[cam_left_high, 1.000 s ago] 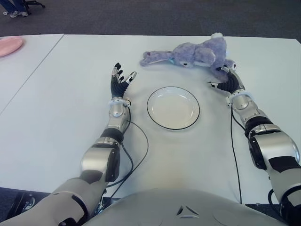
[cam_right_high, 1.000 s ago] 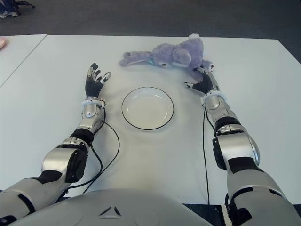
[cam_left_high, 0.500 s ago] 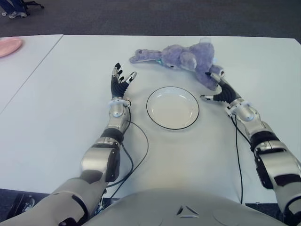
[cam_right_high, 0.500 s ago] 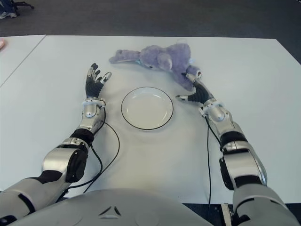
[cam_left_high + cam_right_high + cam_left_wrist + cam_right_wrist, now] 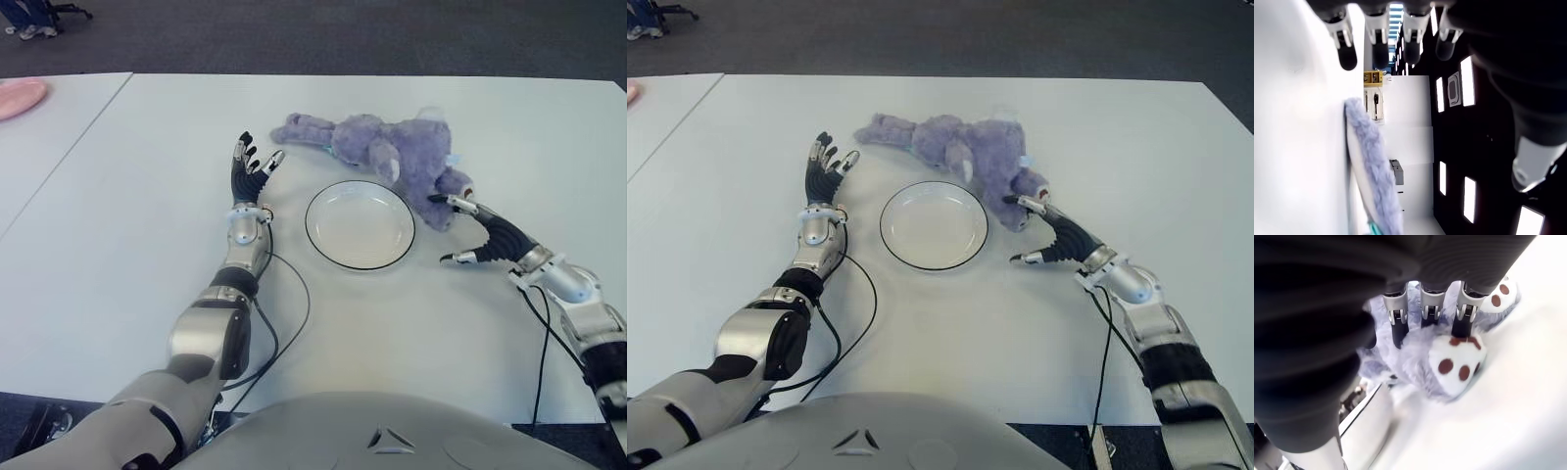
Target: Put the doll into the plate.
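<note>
Doll (image 5: pixel 392 162) lying on the table (image 5: pixel 118 245) just behind the empty plate (image 5: pixel 360 224), right hand (image 5: pixel 482 238) spread wide with fingertips at its foot, probably to nudge it platewards, left hand (image 5: pixel 248 176) open beside the plate's left, idle.

R forearm (image 5: pixel 598 323) runs off the right edge in the left eye view, the bottom edge by the right corner in the right eye view; elbow & upper arm not seen. L upper arm (image 5: pixel 137 421) cut by the bottom edge. Pink object (image 5: pixel 22 96) on the neighbouring bench is cut by the left edge, can't tell what it is. Shoes (image 5: pixel 29 27) at top-left corner, person cut off above.

L wrist view: fingers, thumb & dark part of the hand show; doll (image 5: pixel 1374 161) seen as a thin edge-on strip, rest hidden.

R wrist view: dark wrist housing (image 5: pixel 1327 333) blocks much of the frame; doll head hidden, two paws & some fur visible. The fingertips (image 5: pixel 1399 335) touch the fur.
</note>
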{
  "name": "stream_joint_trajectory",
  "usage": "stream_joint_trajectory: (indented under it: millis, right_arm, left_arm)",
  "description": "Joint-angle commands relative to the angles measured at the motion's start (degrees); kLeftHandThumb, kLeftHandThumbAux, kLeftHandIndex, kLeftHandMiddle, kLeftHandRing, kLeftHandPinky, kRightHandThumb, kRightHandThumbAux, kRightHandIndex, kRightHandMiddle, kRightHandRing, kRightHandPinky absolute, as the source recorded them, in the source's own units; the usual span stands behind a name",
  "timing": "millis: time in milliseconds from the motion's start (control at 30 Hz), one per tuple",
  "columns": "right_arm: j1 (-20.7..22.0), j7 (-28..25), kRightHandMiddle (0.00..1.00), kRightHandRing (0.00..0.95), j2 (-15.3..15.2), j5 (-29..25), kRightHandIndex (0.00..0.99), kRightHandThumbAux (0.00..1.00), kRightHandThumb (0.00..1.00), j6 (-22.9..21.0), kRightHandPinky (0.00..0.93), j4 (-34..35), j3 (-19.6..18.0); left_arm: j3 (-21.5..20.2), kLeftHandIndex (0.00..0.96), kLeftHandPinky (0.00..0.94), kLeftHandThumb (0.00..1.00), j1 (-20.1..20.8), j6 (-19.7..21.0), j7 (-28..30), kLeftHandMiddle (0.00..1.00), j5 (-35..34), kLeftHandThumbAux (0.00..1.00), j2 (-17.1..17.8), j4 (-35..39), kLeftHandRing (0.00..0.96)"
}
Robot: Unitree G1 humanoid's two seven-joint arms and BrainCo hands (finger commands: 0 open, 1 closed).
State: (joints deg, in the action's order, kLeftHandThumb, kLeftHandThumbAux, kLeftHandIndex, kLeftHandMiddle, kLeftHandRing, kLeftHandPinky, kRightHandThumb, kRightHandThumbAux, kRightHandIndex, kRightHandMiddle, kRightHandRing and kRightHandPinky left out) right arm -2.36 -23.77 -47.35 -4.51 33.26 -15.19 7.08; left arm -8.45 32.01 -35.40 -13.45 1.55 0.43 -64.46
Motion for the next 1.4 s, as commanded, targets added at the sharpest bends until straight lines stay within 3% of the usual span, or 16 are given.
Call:
stream_joint_trajectory:
  millis: [33, 267, 433, 800, 1233, 1367, 1400]
  right_arm:
    - [-14.4, -8.2, 0.137, 0.135, -5.2, -0.8, 0.106, 0.824, 0.084, -13.7, 0.150, 9.6, 0.8]
    - [-16.5, -9.0, 0.174, 0.185, -7.7, -1.2, 0.089, 0.814, 0.086, -21.0, 0.220, 15.0, -0.6]
    - [-17.3, -8.8, 0.210, 0.227, -8.2, -0.6, 0.080, 0.812, 0.083, -22.8, 0.252, 15.7, -1.4]
    - [-17.7, -7.8, 0.263, 0.263, -6.8, 0.0, 0.067, 0.861, 0.136, -22.7, 0.221, 12.9, -2.5]
    - [-14.9, -7.0, 0.268, 0.274, -5.2, 1.8, 0.084, 0.869, 0.164, -22.3, 0.249, 10.1, -1.1]
    - [-11.8, -6.7, 0.279, 0.282, -3.8, 2.7, 0.097, 0.869, 0.175, -21.9, 0.247, 7.1, -0.1]
    - [-8.9, -6.5, 0.280, 0.282, -3.1, 2.9, 0.100, 0.868, 0.178, -21.9, 0.248, 5.7, 0.1]
  left_arm:
    - [0.3, 0.083, 0.132, 0.000, -17.3, -0.1, 2.0, 0.086, 0.4, 0.624, -4.8, -10.1, 0.097]
    - [0.5, 0.089, 0.127, 0.000, -17.4, -0.5, 1.9, 0.081, 0.3, 0.598, -4.9, -10.1, 0.091]
    - [0.5, 0.089, 0.124, 0.000, -17.5, -0.6, 1.9, 0.077, 0.3, 0.589, -4.9, -10.2, 0.087]
    - [0.4, 0.094, 0.127, 0.000, -17.4, -0.7, 1.9, 0.081, 0.2, 0.587, -4.9, -10.3, 0.088]
    - [0.2, 0.081, 0.130, 0.000, -17.4, -0.6, 2.2, 0.078, -0.1, 0.602, -4.9, -10.3, 0.087]
    - [0.3, 0.083, 0.131, 0.000, -17.4, -0.5, 2.1, 0.081, 0.0, 0.606, -4.8, -10.3, 0.089]
    - [0.4, 0.084, 0.131, 0.000, -17.4, -0.4, 2.1, 0.081, 0.0, 0.607, -4.8, -10.4, 0.090]
